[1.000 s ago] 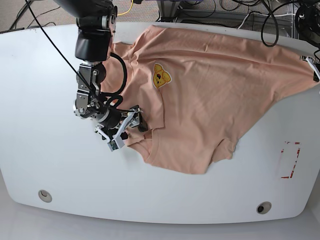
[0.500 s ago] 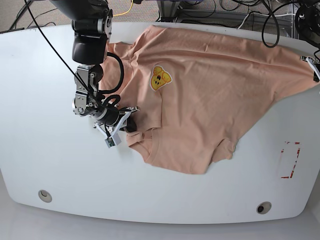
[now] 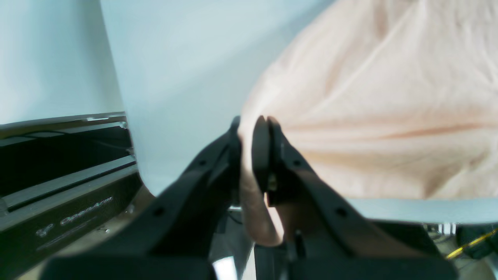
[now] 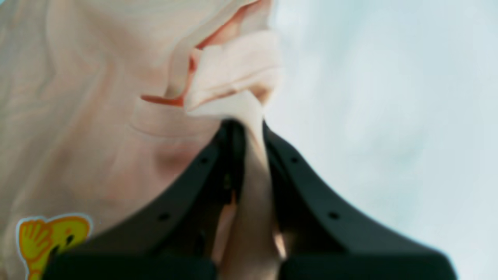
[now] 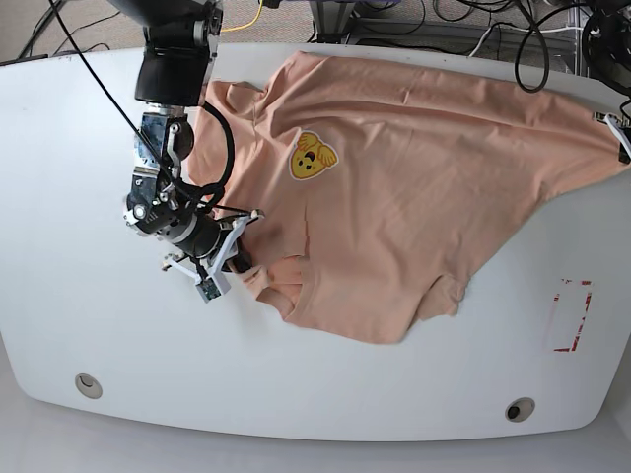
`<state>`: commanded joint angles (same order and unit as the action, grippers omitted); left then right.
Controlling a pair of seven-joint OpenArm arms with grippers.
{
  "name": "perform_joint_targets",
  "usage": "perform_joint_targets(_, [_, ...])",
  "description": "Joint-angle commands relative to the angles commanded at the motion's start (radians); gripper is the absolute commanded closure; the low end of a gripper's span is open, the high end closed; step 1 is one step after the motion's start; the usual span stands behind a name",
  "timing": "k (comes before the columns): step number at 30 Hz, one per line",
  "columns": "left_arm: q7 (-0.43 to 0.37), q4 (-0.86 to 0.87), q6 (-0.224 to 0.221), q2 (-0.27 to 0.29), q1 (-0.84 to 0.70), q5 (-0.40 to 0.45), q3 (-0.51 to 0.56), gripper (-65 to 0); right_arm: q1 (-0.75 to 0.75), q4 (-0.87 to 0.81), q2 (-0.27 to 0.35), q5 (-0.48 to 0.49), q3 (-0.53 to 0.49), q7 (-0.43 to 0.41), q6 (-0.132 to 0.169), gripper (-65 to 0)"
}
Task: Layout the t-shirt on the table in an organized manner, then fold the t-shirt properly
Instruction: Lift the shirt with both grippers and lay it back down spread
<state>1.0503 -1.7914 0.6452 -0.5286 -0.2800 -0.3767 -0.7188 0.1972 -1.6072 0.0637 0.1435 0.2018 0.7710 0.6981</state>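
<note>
The table [image 5: 89, 148] fills the base view, and the t-shirt [image 5: 424, 177] lies across its upper middle and right, stretched in a long slant from the lower-centre hem up to the right edge of the frame. Its long axis runs roughly from lower left to upper right, with the yellow print [image 5: 312, 156] near the upper centre.

The right end effector [image 5: 219, 268], at centre left in the base view, is clamped on the shirt's left margin, where a bunched flap of cloth sits just beside it. From this end effector the bulk of the shirt lies to the right and upward in the frame, so any pull toward the left edge would likely draw the fabric flat along that axis. The left end effector [image 3: 249, 144] is clamped on the opposite margin; its arm is only barely visible at the far right edge of the base view.

The base view gives the whole spread but hides both grips behind hardware. The right wrist view shows a twisted strip of cloth pinched between closed jaws, with folded hem layers above it. The left wrist view shows a thin fold of fabric pinched likewise, the shirt fanning off to the upper right over the table top.
</note>
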Motion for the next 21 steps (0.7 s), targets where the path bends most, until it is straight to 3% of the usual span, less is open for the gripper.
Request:
perform_joint_targets(6, [0.0, -0.003, 0.0, -0.003, 0.052, 0.0, 0.0, 0.0, -0.028, -0.129, 0.015, 0.003, 0.043, 0.074, 0.0, 0.0])
perform_joint_targets(15, [0.003, -0.003, -0.002, -0.006, 0.253, 0.0, 0.035, 0.0, 0.086, -0.107, 0.049, 0.0, 0.094, 0.092, 0.0, 0.0])
perform_joint_targets(21, [0.005, -0.005, -0.063, -0.006, 0.41, 0.0, 0.083, 0.0, 0.204, -0.037, 0.087, 0.0, 0.094, 0.092, 0.0, 0.0])
